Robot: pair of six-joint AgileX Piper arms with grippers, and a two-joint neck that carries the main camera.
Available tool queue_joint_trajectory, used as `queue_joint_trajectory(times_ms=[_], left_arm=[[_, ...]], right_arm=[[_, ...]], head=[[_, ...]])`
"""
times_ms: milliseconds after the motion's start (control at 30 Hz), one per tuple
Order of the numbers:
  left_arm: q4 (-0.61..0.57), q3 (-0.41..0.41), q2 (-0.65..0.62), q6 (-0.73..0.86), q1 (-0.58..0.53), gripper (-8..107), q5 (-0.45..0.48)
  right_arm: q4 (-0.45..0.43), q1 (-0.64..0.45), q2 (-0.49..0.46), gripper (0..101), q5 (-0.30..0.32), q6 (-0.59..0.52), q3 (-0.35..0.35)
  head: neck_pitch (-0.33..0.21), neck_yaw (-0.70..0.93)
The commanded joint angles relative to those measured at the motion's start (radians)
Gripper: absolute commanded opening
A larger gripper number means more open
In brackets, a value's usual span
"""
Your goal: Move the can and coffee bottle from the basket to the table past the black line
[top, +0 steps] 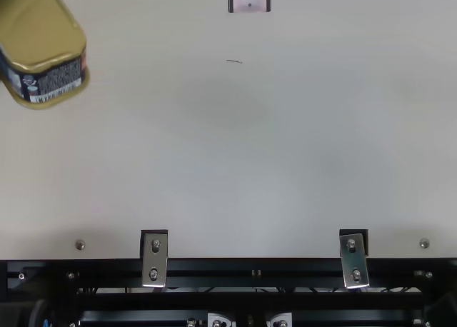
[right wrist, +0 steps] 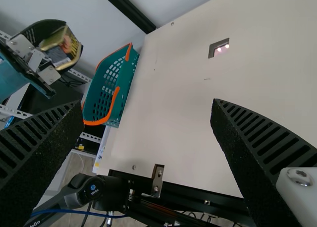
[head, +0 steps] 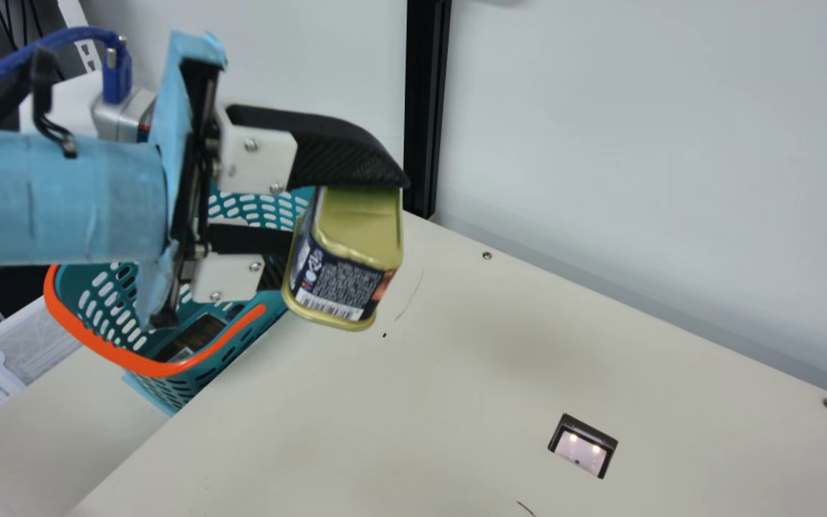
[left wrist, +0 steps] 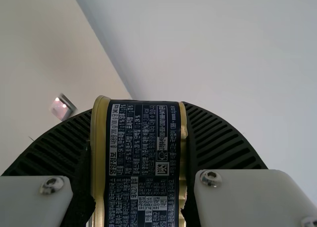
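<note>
In the main view we have the left gripper clamped on the can, holding it tilted and aloft, near the basket; a dark object lies inside, perhaps the coffee bottle. We judge the step in hand to be carrying the can out. Next we need to bring it over the table, past the black line, level it, lower it until its base meets the surface, and only then let go; the bottle would follow. The can is squarish with rounded corners, its metal gold and softly shiny, a raised rim around the end, a dark label with a barcode about its side. From the top view we find it at the upper left corner, its gold end turned toward the camera. In the left wrist view we see it gripped between both ribbed fingers, the label dark navy and crowded with small pale print, gold edges running along either side. In the right wrist view the left gripper and the can are up in the air beside the basket, a patch of warm colour on the label, while our right gripper has its fingers spread wide, grasping nothing.
</note>
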Motion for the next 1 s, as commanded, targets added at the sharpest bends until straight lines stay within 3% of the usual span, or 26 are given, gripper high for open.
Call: queue_joint_trajectory(times_ms=[0, 167, 367, 400, 500, 600, 967], left_arm=[[0.107, 0.037, -0.007, 0.108, -0.054, 10, -0.168], [0.148, 0.139, -0.026, 0.243, -0.153, 10, -0.382], [0.094, 0.251, -0.052, 0.404, -0.262, 10, -0.578], [0.111, 0.217, -0.046, 0.333, -0.229, 10, -0.458], [0.092, 0.250, -0.052, 0.393, -0.262, 10, -0.548], [0.092, 0.251, -0.052, 0.404, -0.262, 10, -0.583], [0.092, 0.251, -0.052, 0.404, -0.262, 10, -0.580]], right_arm=[[0.000, 0.000, 0.000, 101, 0.000, 0.000, 0.000], [0.000, 0.000, 0.000, 101, 0.000, 0.000, 0.000], [0.000, 0.000, 0.000, 101, 0.000, 0.000, 0.000], [0.000, 0.000, 0.000, 101, 0.000, 0.000, 0.000], [0.000, 0.000, 0.000, 101, 0.000, 0.000, 0.000], [0.000, 0.000, 0.000, 101, 0.000, 0.000, 0.000], [0.000, 0.000, 0.000, 101, 0.000, 0.000, 0.000]], head=[[-0.036, 0.017], [-0.036, 0.017], [-0.032, 0.019], [-0.026, 0.019], [-0.001, -0.006], [0.029, -0.067], [0.088, -0.392]])
